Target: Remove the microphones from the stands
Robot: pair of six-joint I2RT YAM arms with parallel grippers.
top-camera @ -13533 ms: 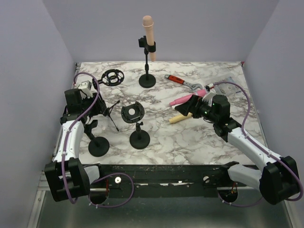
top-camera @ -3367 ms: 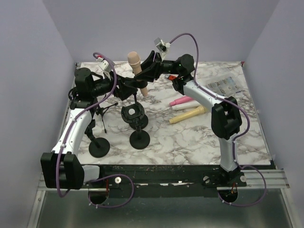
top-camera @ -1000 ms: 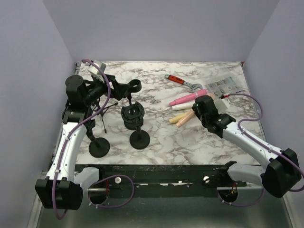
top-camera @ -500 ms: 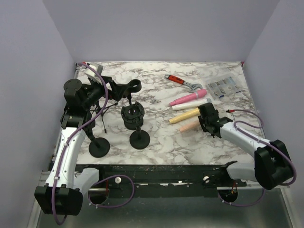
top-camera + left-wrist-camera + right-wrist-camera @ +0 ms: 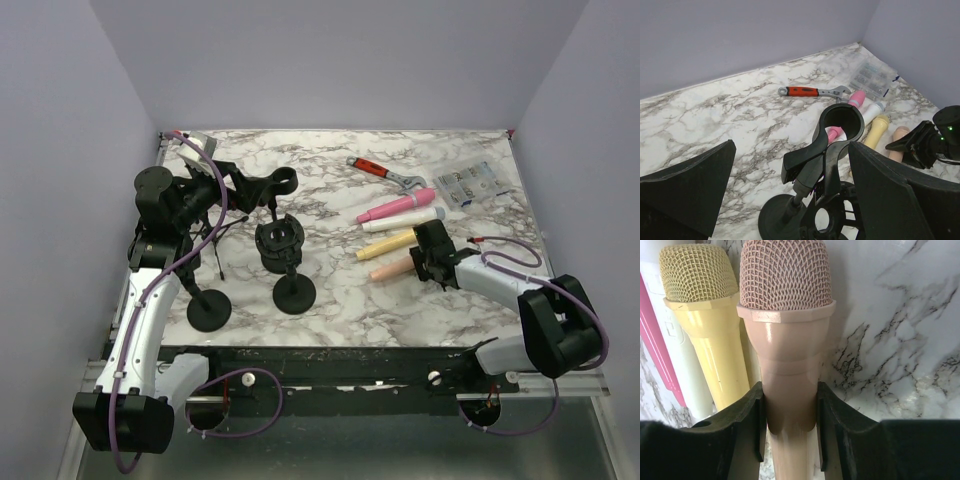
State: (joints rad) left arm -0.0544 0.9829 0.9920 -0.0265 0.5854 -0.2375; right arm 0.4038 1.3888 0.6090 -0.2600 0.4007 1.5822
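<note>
The peach, mesh-headed microphone (image 5: 785,340) is clenched in the right hand (image 5: 789,427) at centre right, beside a yellow microphone (image 5: 702,320) on the marbled surface (image 5: 330,170). The left hand (image 5: 792,195) is held wide apart about the black stand's empty ring clip (image 5: 841,122), upper left.

Your marble worktop (image 5: 330,160) carries a tight row on the right: pink microphone (image 5: 397,207), white microphone (image 5: 400,221), yellow microphone (image 5: 388,244), and nearest you the beige microphone (image 5: 390,269), right beside the yellow. Behind them lie a red-handled wrench (image 5: 385,173) and a clear parts box (image 5: 470,183). On the left there's a small tripod (image 5: 218,240), then a front-left round base (image 5: 208,309) and a second round base (image 5: 294,294) beside it.
</note>
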